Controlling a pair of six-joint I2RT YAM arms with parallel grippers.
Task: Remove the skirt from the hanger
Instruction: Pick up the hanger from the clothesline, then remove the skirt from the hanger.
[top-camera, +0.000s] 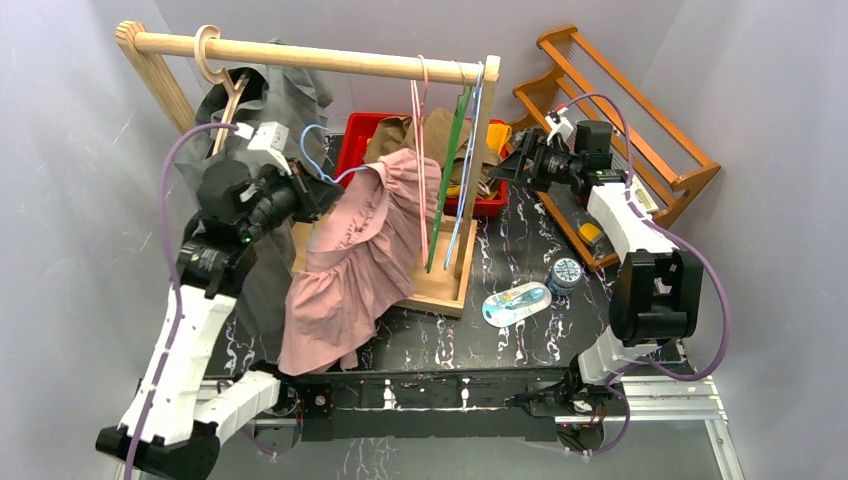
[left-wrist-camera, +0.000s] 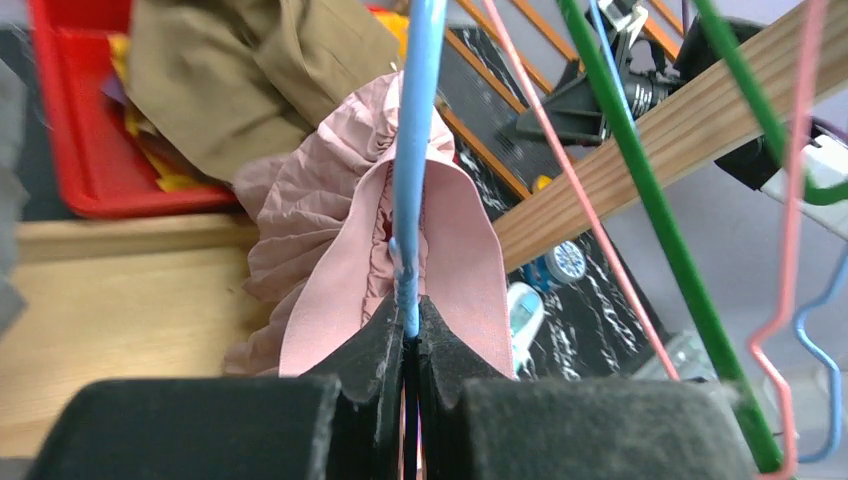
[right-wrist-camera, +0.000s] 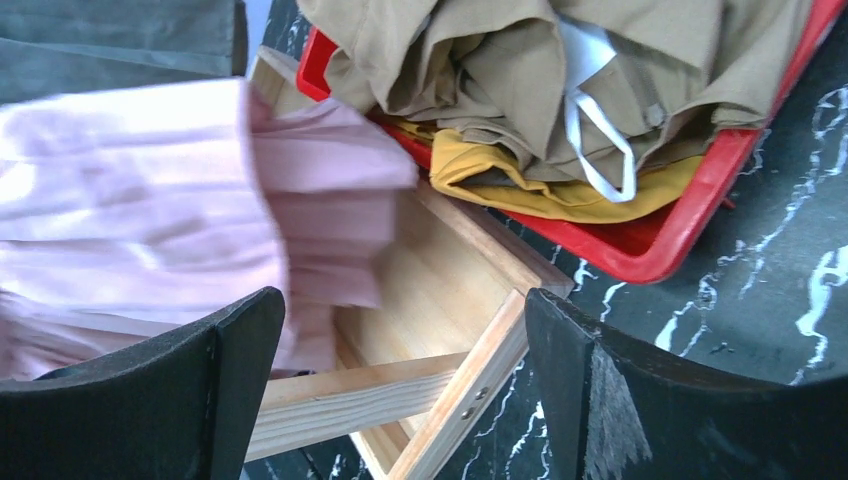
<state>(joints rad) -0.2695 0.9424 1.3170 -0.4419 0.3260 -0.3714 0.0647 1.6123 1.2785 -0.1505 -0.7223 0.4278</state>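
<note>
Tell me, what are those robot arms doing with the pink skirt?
The left tool is pinched shut on a blue hanger. The pink skirt is draped over that hanger and is not yet off it. The right tool is wide open and holds nothing. It points toward the skirt, beside the red bin of clothes.
</note>
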